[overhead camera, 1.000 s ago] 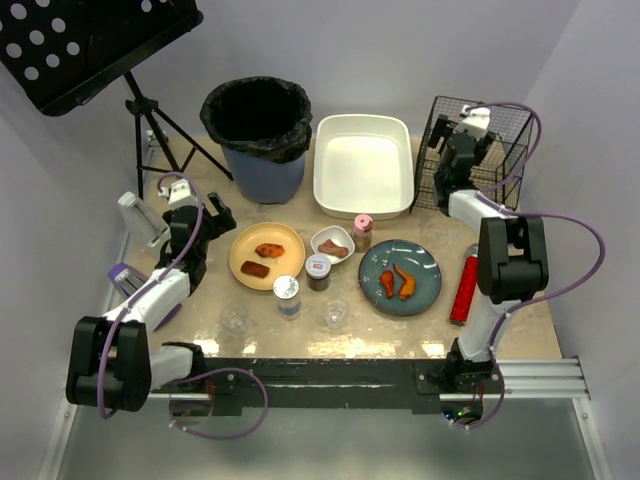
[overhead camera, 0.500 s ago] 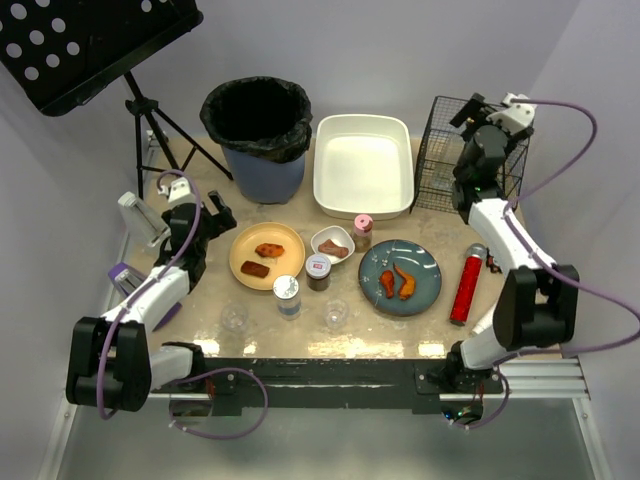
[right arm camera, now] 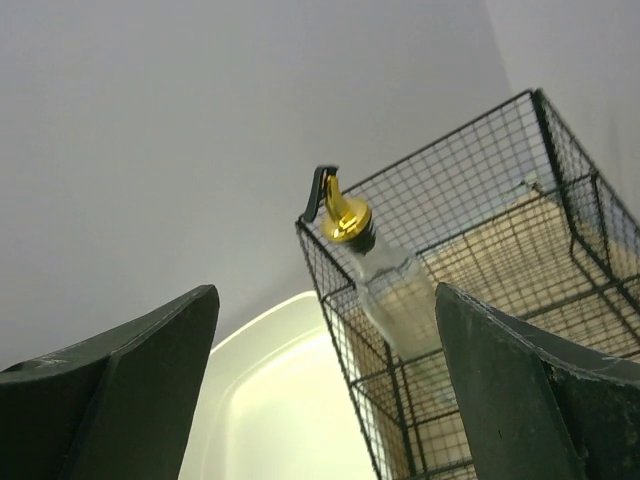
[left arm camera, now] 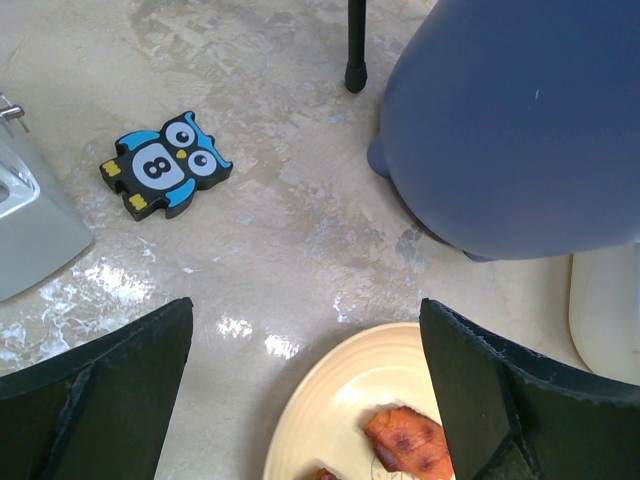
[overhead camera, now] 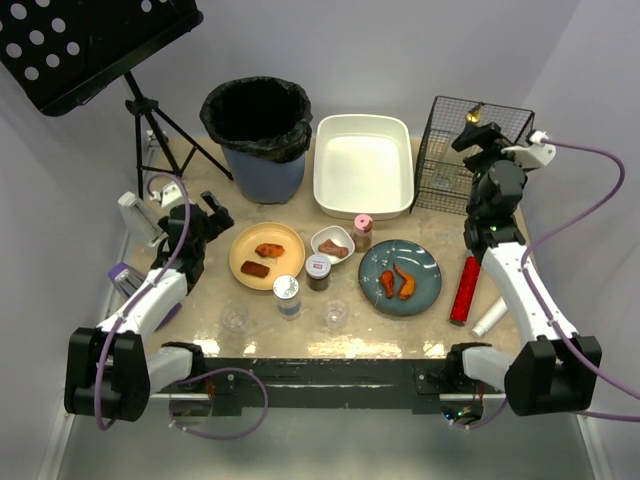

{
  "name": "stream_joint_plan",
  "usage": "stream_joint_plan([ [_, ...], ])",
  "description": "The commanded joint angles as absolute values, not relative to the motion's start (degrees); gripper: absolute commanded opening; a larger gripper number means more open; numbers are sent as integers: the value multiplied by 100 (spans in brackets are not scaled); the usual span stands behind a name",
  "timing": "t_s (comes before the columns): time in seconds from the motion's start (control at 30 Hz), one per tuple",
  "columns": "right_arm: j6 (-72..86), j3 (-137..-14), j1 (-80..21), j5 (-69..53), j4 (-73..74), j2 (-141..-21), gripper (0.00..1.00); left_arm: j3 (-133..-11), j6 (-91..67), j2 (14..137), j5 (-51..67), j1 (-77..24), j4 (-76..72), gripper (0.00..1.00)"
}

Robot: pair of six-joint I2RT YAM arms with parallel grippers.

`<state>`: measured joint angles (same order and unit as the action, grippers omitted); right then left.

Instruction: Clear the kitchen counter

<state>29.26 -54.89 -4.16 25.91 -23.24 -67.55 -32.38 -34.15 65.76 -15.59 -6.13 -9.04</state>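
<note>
Work surface: the beige, stone-mottled, slightly glossy kitchen counter (overhead camera: 432, 228) lies beneath both arms, from the bases to the back wall.
Load on surface: a round yellow plate (overhead camera: 267, 255) with two brown food pieces, a small white bowl (overhead camera: 332, 243), a round blue plate (overhead camera: 400, 277) with orange food pieces, several small jars and two clear glasses stand at mid-counter. A red cylindrical canister (overhead camera: 464, 290) and a white tube (overhead camera: 490, 320) lie near the right edge.
Receptacles: a blue bin with a black liner (overhead camera: 257, 135), a white rectangular plastic tub (overhead camera: 363, 165) and a black wire basket (overhead camera: 470, 155) stand along the far edge. A clear bottle with a gold pourer cap (right arm camera: 345, 220) stands in the basket, cap above the rim.
Left gripper (left arm camera: 305, 320): jaws spread, nothing between them; it hangs low over bare counter, the yellow plate's rim just below-right in the wrist view, a blue owl-shaped tile (left arm camera: 165, 172) well apart to the left.
Right gripper (right arm camera: 325, 300): jaws spread and empty, raised above the counter and aimed at the basket's upper corner.
Governing relation: the counter lies below and toward the base side of the right jaws. The red canister lies there on its side, its long axis running near-to-far with a slight tilt.
Nearer arm: right for the canister and tube; left for the yellow plate.
Stage (judged): early; most items remain to be cleared.
</note>
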Motion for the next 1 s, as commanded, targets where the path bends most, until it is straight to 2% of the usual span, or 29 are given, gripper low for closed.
stream_joint_plan([
  [0.0,3524,-5099,-536,2101,-2206,-6460,94,-3454,-3586,6451,-1512,-624,-809,100],
  [0.37,3657,-4553,-1229,2082,-2171,-6302,94,-4087,-3516,6741,-1485,-677,-27,93],
  [0.63,3384,-4571,-2337,2110,-1811,-6249,94,-4201,-3375,6653,-1565,-1124,316,93],
  [0.77,3349,-4518,-2908,1934,-1513,-6214,94,-4166,-3349,6618,-1564,-1563,404,97],
  [0.97,3217,-4421,-3480,1548,-976,-6205,94,-3604,-3454,6232,-1072,-1898,97,97],
])
